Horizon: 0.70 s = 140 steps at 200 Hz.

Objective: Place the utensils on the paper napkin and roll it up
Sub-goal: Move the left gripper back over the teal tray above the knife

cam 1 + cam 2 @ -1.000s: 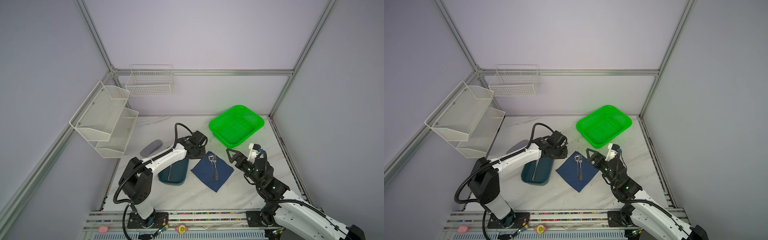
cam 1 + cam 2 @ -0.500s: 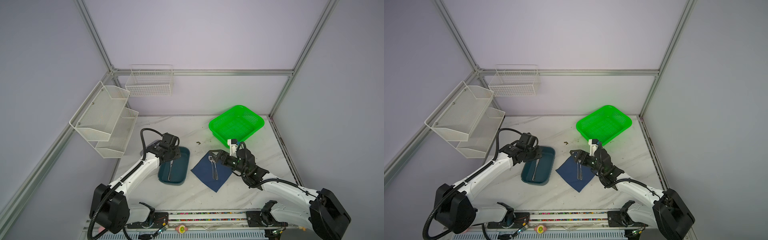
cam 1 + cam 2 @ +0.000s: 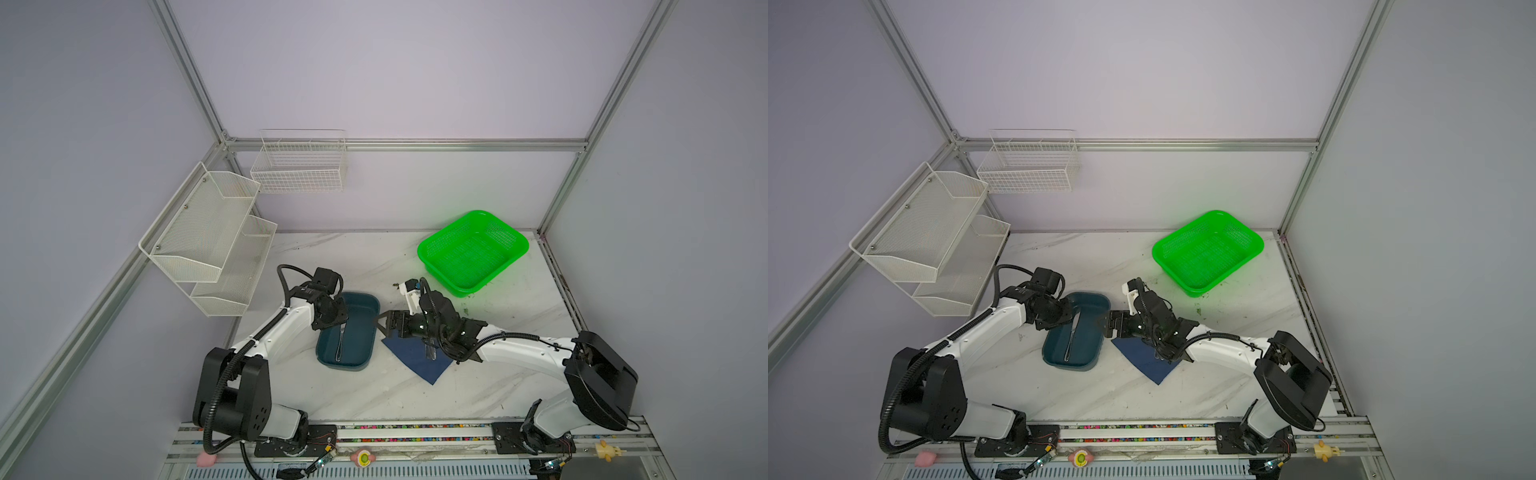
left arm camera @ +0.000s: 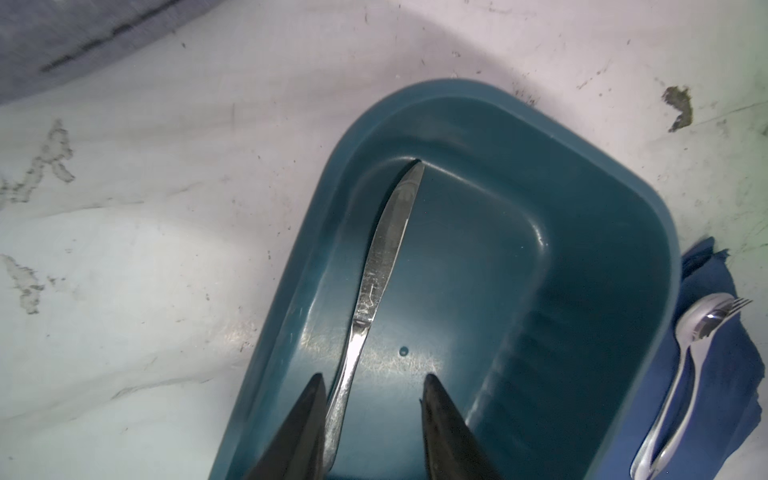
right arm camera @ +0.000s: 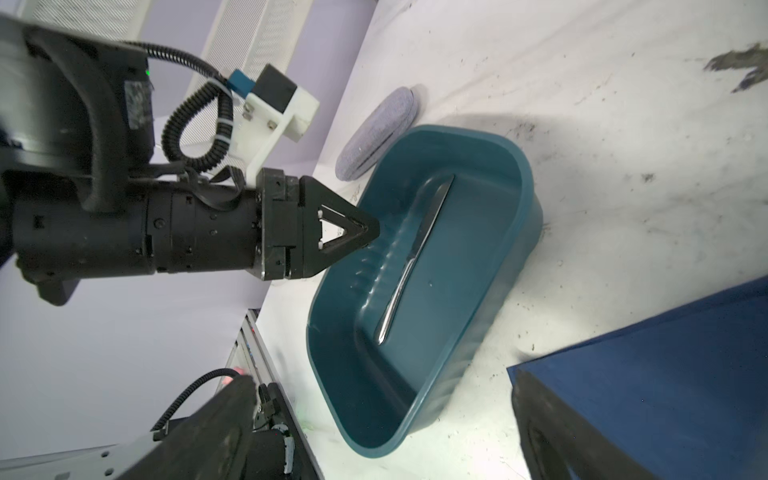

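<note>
- Closest to me, lower centre in both top views: the dark blue napkin (image 3: 409,359) lies flat on the table (image 3: 374,399), one corner aimed at the bottom edge. My right arm crosses over its far part.
- The spoon (image 4: 698,322) and fork (image 4: 742,303) lie on the napkin side by side, handles together. At the right edge of the left wrist view, the fork tines poke out past the spoon bowl.
- Just left of the napkin sits the dark teal tray (image 3: 361,368). The napkin's far left corner stops just short of its right wall.
- The knife (image 3: 340,343) lies alone on the tray floor, lengthwise, blade toward the far end and handle toward me. It is not on the napkin.
- The left gripper (image 4: 372,378) hangs over the far left part of the tray, jaws apart and gripping nothing. In its wrist view the knife handle runs between the two dark tips, close against one. I cannot tell if it touches.
- The right gripper (image 3: 383,324) points left in the frame, tips just beside the tray's right wall and off the napkin's corner. Its jaws stand wide with nothing between them, well apart from the knife.
- Beyond the tray's far end, upper middle of the right wrist view, lies the grey case (image 5: 380,133).
- Farthest back, right of centre in both top views, is the green basket (image 3: 471,249).
</note>
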### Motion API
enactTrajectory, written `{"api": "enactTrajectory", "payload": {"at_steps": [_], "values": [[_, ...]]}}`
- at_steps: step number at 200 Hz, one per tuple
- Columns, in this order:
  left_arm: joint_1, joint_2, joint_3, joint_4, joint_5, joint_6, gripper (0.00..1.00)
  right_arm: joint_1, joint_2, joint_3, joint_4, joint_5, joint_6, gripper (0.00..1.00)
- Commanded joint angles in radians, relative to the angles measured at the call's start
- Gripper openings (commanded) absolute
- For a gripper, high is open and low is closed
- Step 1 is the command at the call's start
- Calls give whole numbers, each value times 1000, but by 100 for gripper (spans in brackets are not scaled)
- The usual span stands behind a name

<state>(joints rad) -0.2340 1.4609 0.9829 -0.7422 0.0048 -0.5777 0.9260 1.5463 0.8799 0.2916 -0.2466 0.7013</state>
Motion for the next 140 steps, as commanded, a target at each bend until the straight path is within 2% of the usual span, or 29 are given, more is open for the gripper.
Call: {"api": "enactTrajectory", "payload": {"at_steps": [1, 39, 140], "values": [[4, 24, -20, 9, 27, 37, 36, 11, 13, 27, -30, 21, -18, 97], [0, 92, 7, -6, -12, 41, 35, 15, 25, 37, -60, 47, -18, 97], [-105, 241, 122, -68, -154, 45, 29, 15, 14, 27, -88, 131, 5, 97]]}}
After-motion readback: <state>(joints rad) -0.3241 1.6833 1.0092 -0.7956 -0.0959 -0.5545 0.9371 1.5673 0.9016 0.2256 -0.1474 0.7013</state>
